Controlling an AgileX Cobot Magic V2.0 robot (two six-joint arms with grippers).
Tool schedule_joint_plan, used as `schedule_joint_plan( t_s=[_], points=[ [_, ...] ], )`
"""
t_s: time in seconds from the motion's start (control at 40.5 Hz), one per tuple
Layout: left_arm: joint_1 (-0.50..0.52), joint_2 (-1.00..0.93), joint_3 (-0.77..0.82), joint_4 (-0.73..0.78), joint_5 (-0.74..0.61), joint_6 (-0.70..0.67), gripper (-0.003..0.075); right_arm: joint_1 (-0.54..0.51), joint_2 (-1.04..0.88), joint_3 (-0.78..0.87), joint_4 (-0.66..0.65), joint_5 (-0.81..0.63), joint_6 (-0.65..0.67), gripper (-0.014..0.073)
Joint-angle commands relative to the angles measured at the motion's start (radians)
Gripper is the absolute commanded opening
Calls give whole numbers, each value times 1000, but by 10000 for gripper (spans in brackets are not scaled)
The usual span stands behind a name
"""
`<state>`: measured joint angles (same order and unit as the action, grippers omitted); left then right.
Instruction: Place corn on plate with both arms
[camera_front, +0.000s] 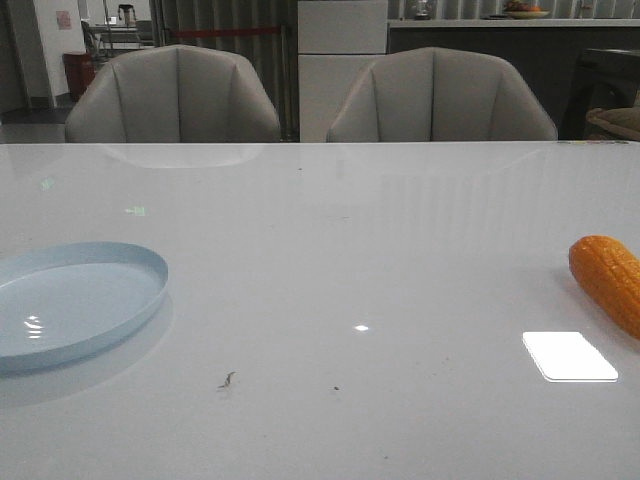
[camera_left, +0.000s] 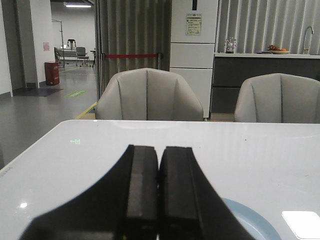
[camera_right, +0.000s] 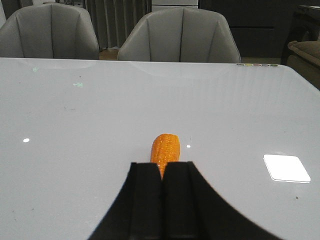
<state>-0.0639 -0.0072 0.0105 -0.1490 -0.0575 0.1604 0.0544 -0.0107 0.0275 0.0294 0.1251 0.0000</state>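
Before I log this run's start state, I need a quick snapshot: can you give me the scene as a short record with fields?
corn: orange cob lying on the table's right side, cut off by the front view's edge
plate: pale blue, far left, nothing on it
table: white, glossy
left end effector: shut, holding nothing, plate rim just beyond it
right end effector: shut, holding nothing, corn just beyond its tips
task status: corn not yet on plate

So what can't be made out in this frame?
- Corn: near end cut by the front view's right edge; near end hidden behind the right gripper in its wrist view.
- Plate: cut by the front view's left edge; mostly below the frame in the left wrist view.
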Motion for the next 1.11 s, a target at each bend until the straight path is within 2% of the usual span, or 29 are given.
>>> schedule_joint_plan(
  t_s=[0.0,0.197,0.296,0.493,0.642,0.765,0.962,1.086],
  points=[
    [2,5,37,-3,-94,0,94,1,-24,-21,-9,-98,0,57],
    [2,5,37,-15,-101,0,94,1,-24,-21,-9,-111,0,57],
    [2,5,32,-25,-121,0,94,1,-24,-21,-8,-161,0,57],
    [2,5,-61,-25,-128,0,94,2,-24,-69,18,-244,0,57],
    [2,5,-178,-25,-123,0,94,2,-22,-212,18,-239,0,57],
    [2,5,-271,-25,-107,0,94,2,24,-361,18,-178,0,57],
    [2,47,-419,-21,51,0,94,2,206,-588,18,-67,0,57],
    [2,133,-500,18,113,0,94,2,322,-670,18,-46,0,57]
  ],
)
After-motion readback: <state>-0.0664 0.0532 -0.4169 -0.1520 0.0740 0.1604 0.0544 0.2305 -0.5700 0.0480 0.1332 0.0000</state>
